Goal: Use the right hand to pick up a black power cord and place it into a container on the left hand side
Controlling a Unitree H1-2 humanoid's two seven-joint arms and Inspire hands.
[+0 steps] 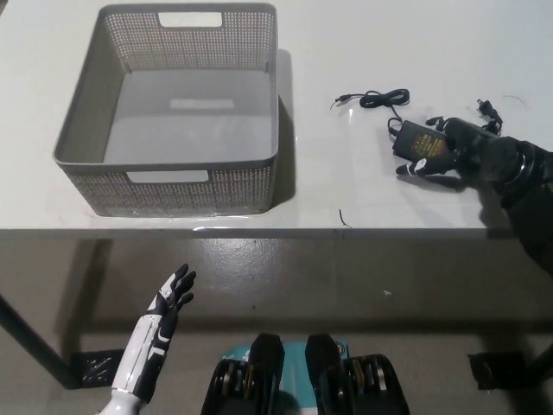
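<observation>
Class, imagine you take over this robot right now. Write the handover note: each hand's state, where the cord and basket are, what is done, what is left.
Right hand: on the table, fingers open on either side of the cord's adapter; no grip yet.
Left hand: open, idle below the table edge.
Cord: lying on the table, right of the basket.
Basket: holds nothing.
Done: reach to the cord.
Left: secure the grasp, lift, carry left, drop in the basket.
</observation>
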